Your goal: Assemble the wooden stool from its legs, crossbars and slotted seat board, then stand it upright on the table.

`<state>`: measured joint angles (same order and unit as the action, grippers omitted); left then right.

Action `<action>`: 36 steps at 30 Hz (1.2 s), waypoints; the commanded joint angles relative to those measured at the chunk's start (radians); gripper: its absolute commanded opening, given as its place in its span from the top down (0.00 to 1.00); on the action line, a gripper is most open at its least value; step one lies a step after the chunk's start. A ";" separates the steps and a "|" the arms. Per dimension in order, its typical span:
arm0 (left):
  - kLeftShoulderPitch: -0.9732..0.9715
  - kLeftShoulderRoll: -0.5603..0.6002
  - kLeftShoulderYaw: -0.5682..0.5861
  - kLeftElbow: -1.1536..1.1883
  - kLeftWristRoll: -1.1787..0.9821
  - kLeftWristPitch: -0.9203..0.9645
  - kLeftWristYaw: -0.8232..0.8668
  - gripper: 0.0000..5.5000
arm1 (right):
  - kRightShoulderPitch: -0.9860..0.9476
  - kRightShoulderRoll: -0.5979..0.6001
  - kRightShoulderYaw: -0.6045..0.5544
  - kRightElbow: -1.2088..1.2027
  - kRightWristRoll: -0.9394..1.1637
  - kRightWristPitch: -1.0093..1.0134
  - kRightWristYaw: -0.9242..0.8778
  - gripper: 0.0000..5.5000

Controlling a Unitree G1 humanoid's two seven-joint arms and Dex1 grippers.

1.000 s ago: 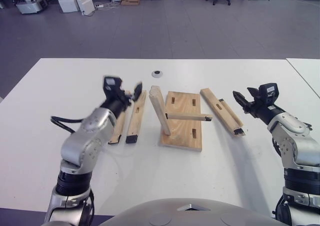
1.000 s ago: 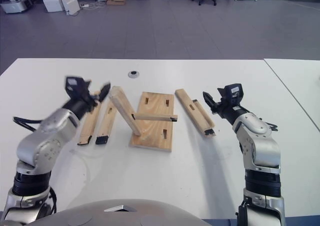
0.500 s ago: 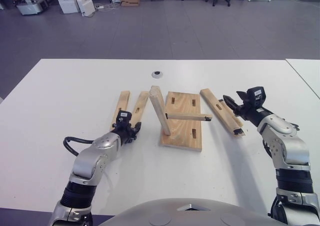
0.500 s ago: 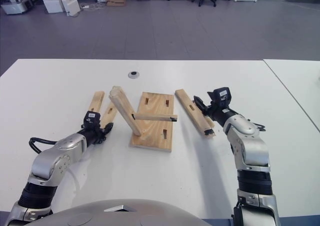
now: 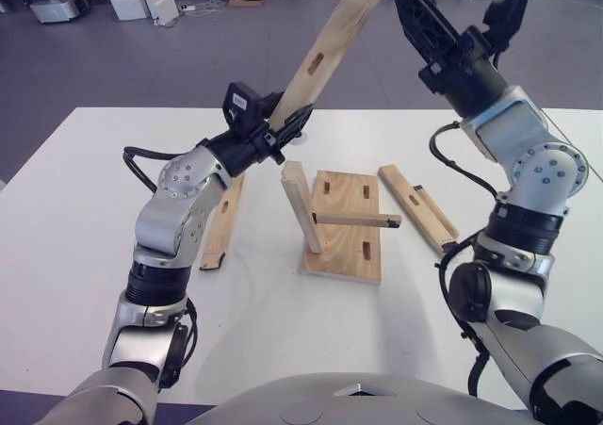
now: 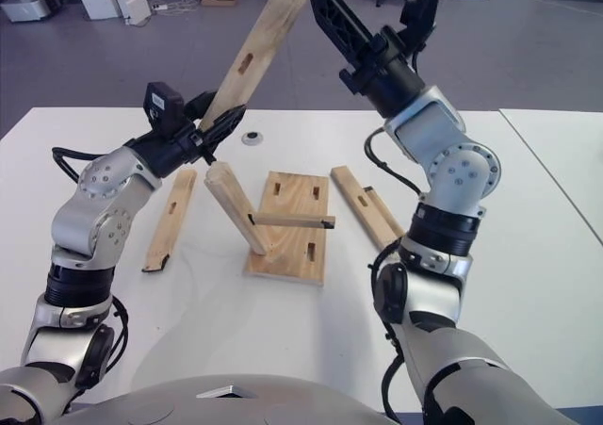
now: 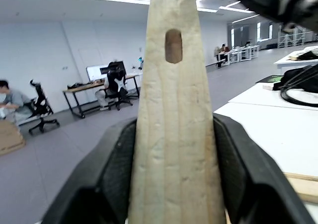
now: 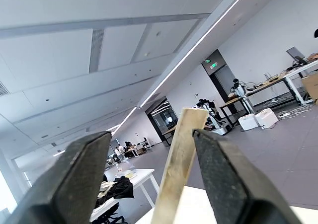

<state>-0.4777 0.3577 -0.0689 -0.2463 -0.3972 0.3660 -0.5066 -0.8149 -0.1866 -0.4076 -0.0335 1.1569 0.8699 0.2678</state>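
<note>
Hidden or uncertain: the lower end of the raised leg (image 5: 325, 56) was buried between the fingers of the left pincer (image 5: 285, 135), and its upper end ran to the top edge of the head views. I could not tell whether the right pincer (image 5: 454, 6) touched that upper end. From the right wrist camera the end stood between its two fingers, close against one of them. The left forearm covered the far end of the left leg (image 5: 220, 229) lying on the surface (image 5: 94, 189). I could not confirm whether the tilted leg (image 5: 301, 208) was seated in a slot of the seat board (image 5: 344, 241).

Orientation: the raised leg's long axis rose steeply from the left pincer up and toward my right, with one slot visible on its face about midway.

Pincer state: the left was clamped on the raised leg, high above the surface. The right was held higher, with its fingers partly apart.

Position of parts: the seat board lay flat at mid-surface. The tilted leg stood on its left edge, with a crossbar (image 5: 358, 220) jutting level from it over the board. The right leg (image 5: 419, 208) lay flat just beside the board.
</note>
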 commanded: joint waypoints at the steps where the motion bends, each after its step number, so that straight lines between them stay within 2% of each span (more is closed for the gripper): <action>1: -0.019 -0.018 -0.041 -0.006 0.036 -0.049 -0.034 0.62 | -0.048 0.016 0.023 0.042 0.015 0.011 -0.061 0.44; 10: -0.025 -0.039 -0.057 0.013 0.098 -0.102 -0.043 0.62 | -0.025 0.015 0.015 0.048 0.036 -0.017 -0.128 0.44; 20: -0.048 0.000 -0.062 0.071 0.163 -0.179 -0.111 0.62 | 0.004 -0.009 0.027 0.003 0.078 0.014 -0.120 0.81; 23: -0.057 0.018 -0.050 0.086 0.172 -0.199 -0.124 0.62 | 0.044 -0.028 0.026 -0.020 0.073 0.016 -0.124 0.81; 24: -0.061 0.021 -0.044 0.093 0.177 -0.198 -0.120 0.55 | 0.069 -0.040 0.023 -0.036 0.061 0.013 -0.126 0.81; 26: -0.053 0.031 -0.006 0.101 0.171 -0.183 -0.100 0.50 | 0.214 -0.099 -0.006 -0.130 0.008 0.008 -0.147 0.82; 28: 0.008 0.043 0.061 0.056 0.125 -0.139 -0.079 0.45 | 0.414 -0.110 -0.072 -0.279 0.043 0.026 -0.234 0.82; 32: 0.136 0.022 0.180 -0.091 -0.021 -0.020 -0.024 0.31 | 0.779 -0.035 -0.149 -0.542 0.215 -0.003 -0.429 0.82; 35: 0.185 0.005 0.195 -0.169 -0.078 0.034 0.012 0.20 | 0.932 -0.049 -0.185 -0.619 0.345 -0.058 -0.538 0.82; 36: 0.195 0.002 0.186 -0.184 -0.080 0.042 0.022 0.19 | 0.965 -0.073 -0.192 -0.629 0.384 -0.070 -0.562 0.82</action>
<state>-0.2981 0.3648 0.1237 -0.4014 -0.4674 0.3810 -0.5025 0.1084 -0.2259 -0.5842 -0.6314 1.4745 0.8268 -0.2505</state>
